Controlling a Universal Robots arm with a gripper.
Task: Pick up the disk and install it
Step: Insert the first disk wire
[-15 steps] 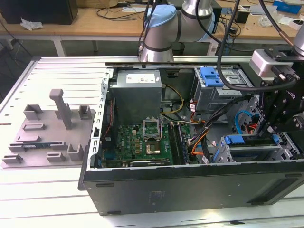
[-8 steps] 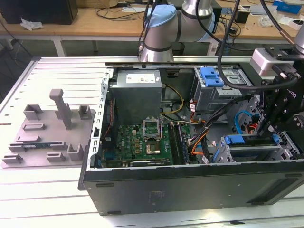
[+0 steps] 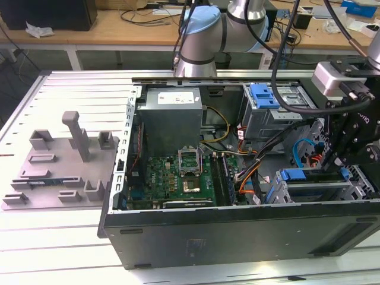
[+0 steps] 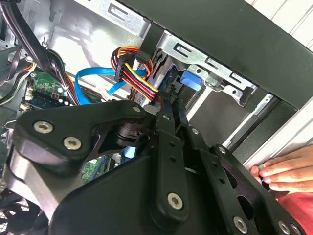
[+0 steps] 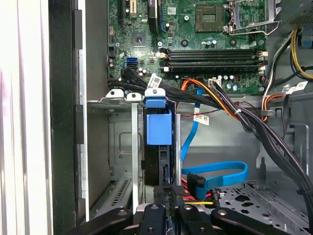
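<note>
The disk (image 5: 158, 147) stood edge-on in a slot of the metal drive cage (image 5: 117, 147), at the exterior view's right end of the open computer case (image 3: 237, 237) and by its near wall. The blue carrier tab faced the motherboard (image 5: 195, 49). The gripper (image 5: 166, 188) sat at the disk's opposite end with its fingers drawn nearly together. Whether they pinched a rim of the carrier or only pressed against it could not be told. As a judgement, the disk would handle as a stiff, fairly dense slab that does not flex. Its bare metal faces look smooth enough to slip, and the mechanism inside would dislike knocks or twisting in the slot. The blue plastic carrier would be the sounder hold, taken across its long edges and not on the labelled face. A blue data cable (image 5: 215, 171) and a bundle of coloured power leads (image 4: 134, 73) lay just beside the slot. A person's hand (image 4: 286, 171) rested at the table edge nearby.
</note>
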